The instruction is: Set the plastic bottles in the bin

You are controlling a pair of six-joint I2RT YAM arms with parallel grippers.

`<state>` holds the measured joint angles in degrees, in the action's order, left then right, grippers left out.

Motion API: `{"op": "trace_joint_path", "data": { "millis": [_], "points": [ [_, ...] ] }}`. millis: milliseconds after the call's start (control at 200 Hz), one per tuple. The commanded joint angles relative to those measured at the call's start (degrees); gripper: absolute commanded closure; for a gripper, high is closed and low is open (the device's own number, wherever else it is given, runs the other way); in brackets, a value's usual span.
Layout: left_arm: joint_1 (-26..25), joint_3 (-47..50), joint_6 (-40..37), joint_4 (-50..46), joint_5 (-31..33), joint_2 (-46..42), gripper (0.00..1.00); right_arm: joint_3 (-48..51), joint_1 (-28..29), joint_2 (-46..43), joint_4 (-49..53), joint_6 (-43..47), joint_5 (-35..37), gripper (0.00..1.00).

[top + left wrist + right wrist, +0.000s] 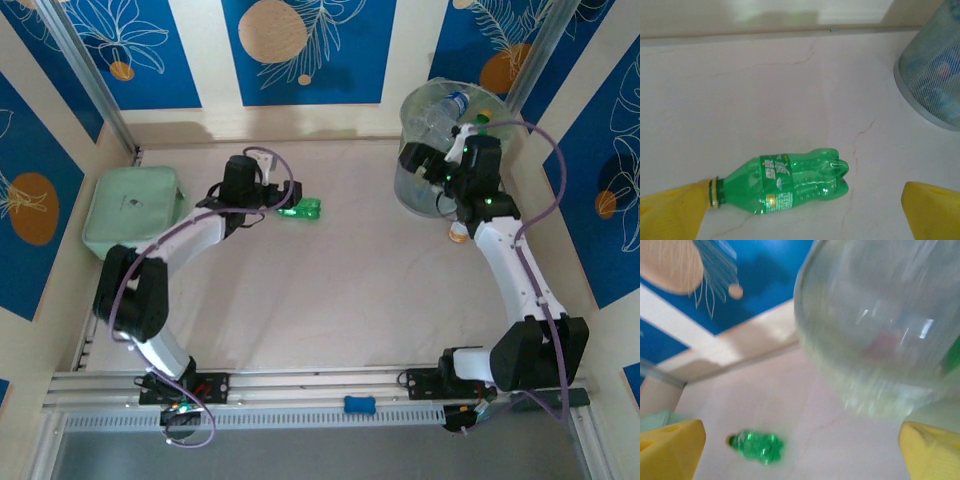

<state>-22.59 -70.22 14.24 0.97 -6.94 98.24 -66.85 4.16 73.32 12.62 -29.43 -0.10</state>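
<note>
Both jaws wide apart, empty — green bottle (790, 182), label legible from left wrist

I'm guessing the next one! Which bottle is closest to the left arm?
The green bottle lying on its side; the clear one is in the bin.

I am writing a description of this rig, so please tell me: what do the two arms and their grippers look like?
The left arm and right arm both have white links between bulky black joints, with a thin purple cable looping alongside. Small green lights glow on the right wrist. The fingers are bright yellow.
</note>
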Motion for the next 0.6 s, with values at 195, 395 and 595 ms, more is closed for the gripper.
{"op": "trace_joint_path", "data": {
  "millis": [195,395,595],
  "points": [
    [3.2,-13.8,-5.8,-8.9,-7.8,14.0,0.01,11.0,8.0,-8.0,-3.6,-2.9,0.5,0.01],
    [3.7,-22.3,-8.8,-15.6,-8.9,22.1,0.01,17.8,11.5,-9.9,-7.4,-7.9,2.2,0.01],
    [3.8,-28.3,-9.5,-20.7,-10.8,27.4,0.01,21.3,13.5,-8.5,-9.5,-11.0,2.2,0.01]
  ]
}}
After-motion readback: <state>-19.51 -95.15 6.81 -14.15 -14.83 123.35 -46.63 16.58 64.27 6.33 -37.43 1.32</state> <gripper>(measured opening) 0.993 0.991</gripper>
